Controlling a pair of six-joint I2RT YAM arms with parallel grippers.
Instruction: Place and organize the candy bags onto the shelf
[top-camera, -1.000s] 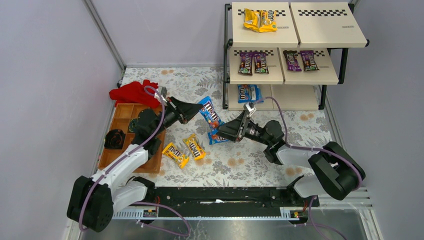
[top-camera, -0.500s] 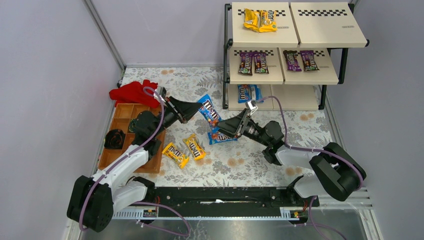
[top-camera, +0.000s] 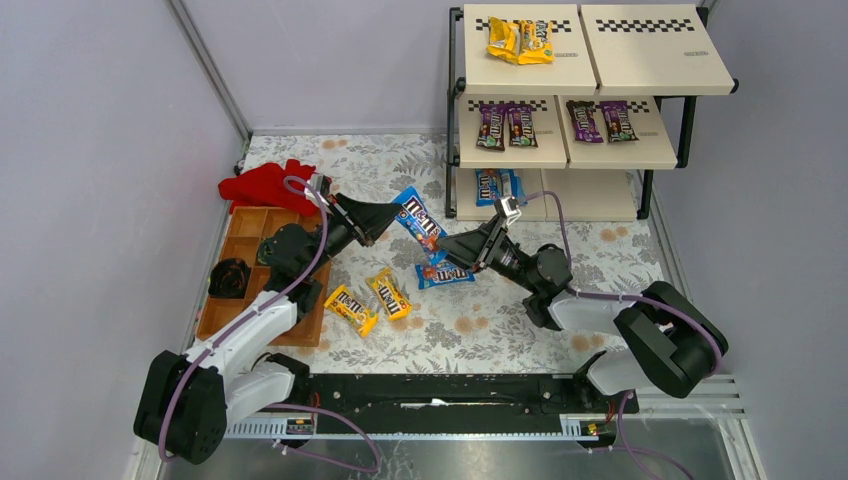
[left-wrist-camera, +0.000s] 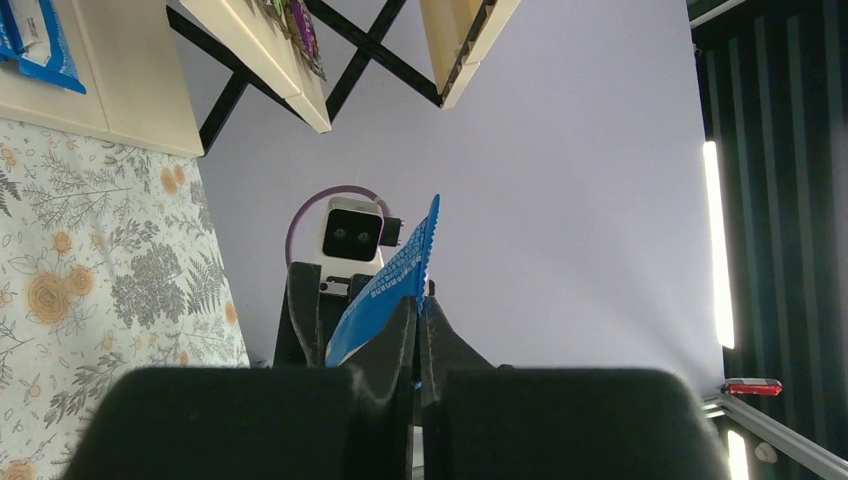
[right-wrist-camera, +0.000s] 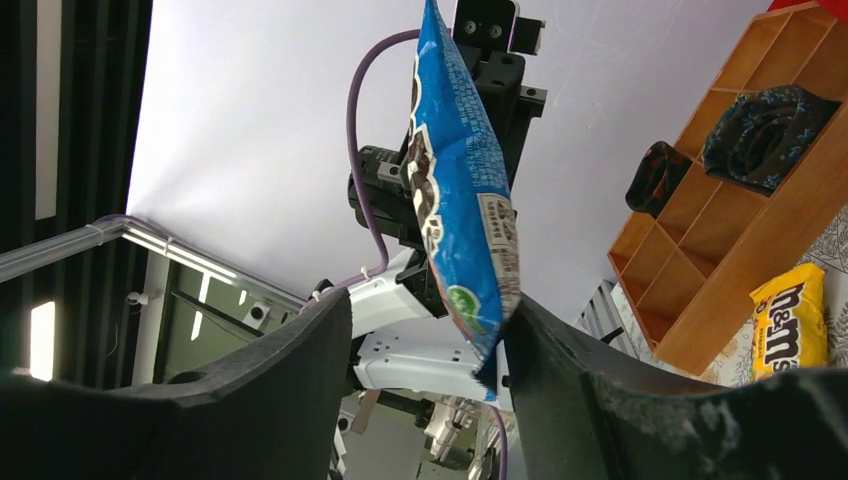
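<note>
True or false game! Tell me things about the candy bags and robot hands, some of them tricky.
1. The left hand pinches a glossy blue candy bag. True.
2. Two yellow candy bags lie on the flowered table. True.
3. The black-framed three-tier shelf has a bare top. False: other yellow bags lie on its top left board.
4. The right hand is clamped shut. False: its fingers stand apart around that blue bag's lower end.
5. The red cloth hangs on the shelf. False: it lies beside the brown wooden tray.
</note>
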